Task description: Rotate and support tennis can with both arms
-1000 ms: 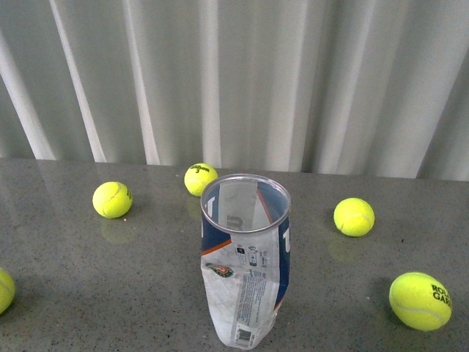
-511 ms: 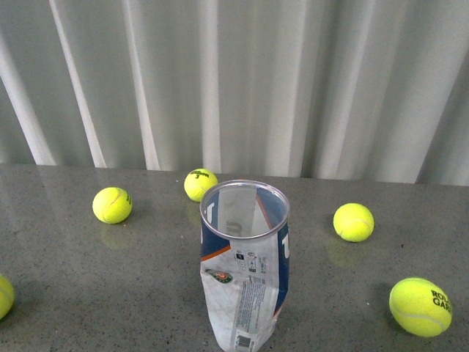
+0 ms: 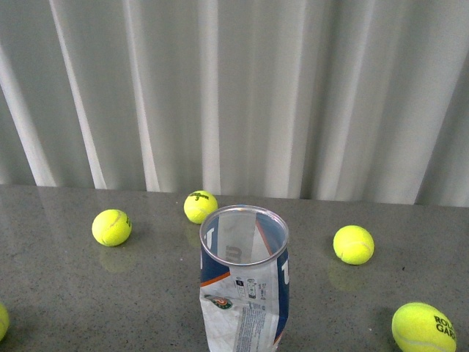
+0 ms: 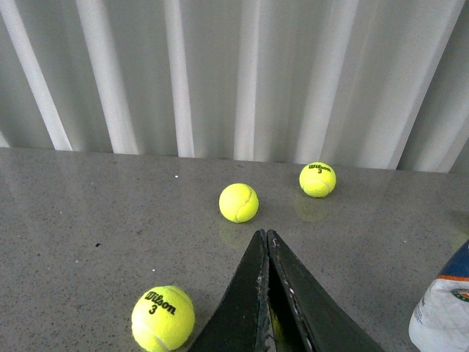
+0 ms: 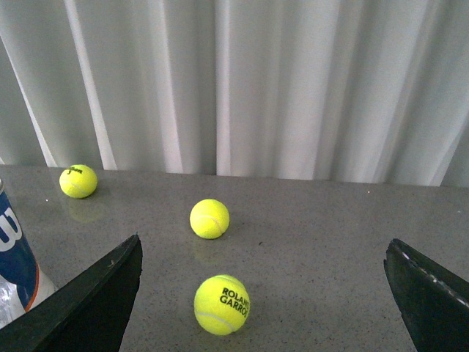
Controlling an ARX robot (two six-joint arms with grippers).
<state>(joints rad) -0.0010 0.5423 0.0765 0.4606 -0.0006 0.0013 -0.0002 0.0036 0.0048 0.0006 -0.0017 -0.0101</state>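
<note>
The tennis can (image 3: 245,282) stands upright on the grey table, open silver rim up and empty, with its white-blue-orange label facing me. Its lower edge shows in the left wrist view (image 4: 442,315) and its side in the right wrist view (image 5: 16,262). My left gripper (image 4: 265,235) is shut and empty, to the can's left, pointing at tennis balls. My right gripper (image 5: 264,253) is wide open and empty, to the can's right, with a Roland Garros ball (image 5: 221,303) between its jaws but apart from them. Neither arm shows in the front view.
Several yellow tennis balls lie around the can on the table (image 3: 66,293): two behind left (image 3: 111,226) (image 3: 200,206), one behind right (image 3: 353,243), one at front right (image 3: 423,327). A white pleated curtain (image 3: 242,88) closes the far edge.
The can and the balls sit lower in the front view than a second ago, and more curtain shows. No arm appears in it at any time.
</note>
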